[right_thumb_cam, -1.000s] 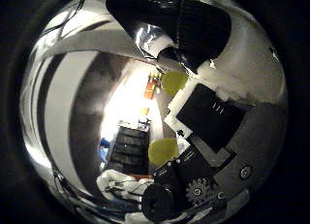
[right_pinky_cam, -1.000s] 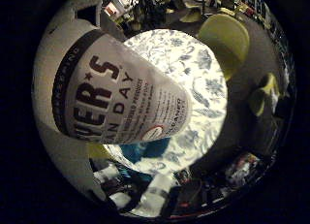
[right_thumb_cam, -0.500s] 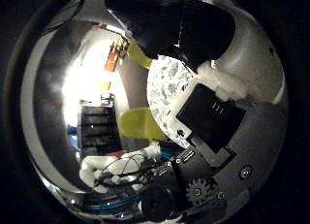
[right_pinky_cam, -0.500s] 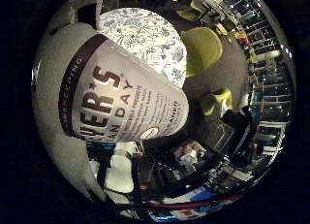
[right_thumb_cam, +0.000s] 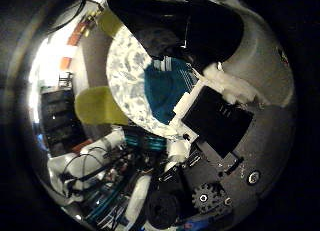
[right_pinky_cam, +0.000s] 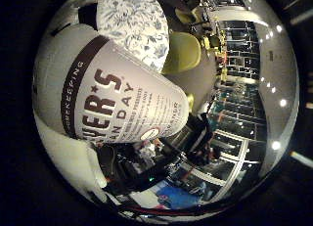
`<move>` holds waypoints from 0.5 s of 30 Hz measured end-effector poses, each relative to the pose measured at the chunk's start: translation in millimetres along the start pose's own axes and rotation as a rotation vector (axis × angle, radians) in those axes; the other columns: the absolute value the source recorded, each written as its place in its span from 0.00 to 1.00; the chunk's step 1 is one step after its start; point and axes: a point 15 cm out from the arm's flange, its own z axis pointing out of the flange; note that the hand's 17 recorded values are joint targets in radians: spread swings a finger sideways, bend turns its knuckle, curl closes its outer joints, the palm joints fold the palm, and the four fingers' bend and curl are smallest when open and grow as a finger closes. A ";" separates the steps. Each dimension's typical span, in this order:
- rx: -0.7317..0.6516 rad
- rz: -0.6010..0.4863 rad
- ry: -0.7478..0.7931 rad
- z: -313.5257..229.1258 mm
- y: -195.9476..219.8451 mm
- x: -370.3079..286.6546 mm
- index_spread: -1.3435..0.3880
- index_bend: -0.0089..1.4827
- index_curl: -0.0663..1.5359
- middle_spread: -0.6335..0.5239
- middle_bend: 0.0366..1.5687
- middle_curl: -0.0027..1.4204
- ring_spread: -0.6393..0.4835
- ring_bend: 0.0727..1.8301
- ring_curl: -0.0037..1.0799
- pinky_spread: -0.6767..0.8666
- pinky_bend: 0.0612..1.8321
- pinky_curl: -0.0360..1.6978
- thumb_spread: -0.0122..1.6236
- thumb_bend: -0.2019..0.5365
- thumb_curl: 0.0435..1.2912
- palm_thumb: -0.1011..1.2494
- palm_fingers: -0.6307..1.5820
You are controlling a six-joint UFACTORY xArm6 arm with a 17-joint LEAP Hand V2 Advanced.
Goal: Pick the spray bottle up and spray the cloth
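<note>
Above the patterned table [right_thumb_cam: 120, 86], the robot hand [right_thumb_cam: 220, 126] (fingers curled) grips the spray bottle [right_pinky_cam: 112, 99].

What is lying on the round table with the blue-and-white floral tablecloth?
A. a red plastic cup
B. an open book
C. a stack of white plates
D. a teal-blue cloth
D: the thumb side palm view shows a teal-blue cloth lying on the round table with the blue-and-white floral tablecloth, partly hidden behind the black and white parts of the robot's hand.

spray bottle [right_pinky_cam: 105, 101] nozzle hidden (label cropped), cloth [right_thumb_cam: 162, 93] half-covered
</note>
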 end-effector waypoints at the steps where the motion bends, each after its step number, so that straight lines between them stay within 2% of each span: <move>1: -0.014 -0.014 0.012 5.6 -1.2 -7.1 0.67 0.83 0.48 0.47 0.90 0.45 0.36 0.70 0.78 0.32 0.55 0.82 0.57 0.25 0.59 0.83 0.80; 7: -0.091 -0.054 0.048 36.0 -5.9 -32.4 0.67 0.83 0.48 0.47 0.90 0.45 0.36 0.70 0.79 0.32 0.55 0.82 0.57 0.25 0.58 0.83 0.80; 15: -0.068 -0.068 0.080 45.7 -24.1 -36.1 0.67 0.83 0.48 0.47 0.90 0.45 0.35 0.70 0.79 0.32 0.55 0.83 0.57 0.25 0.58 0.83 0.80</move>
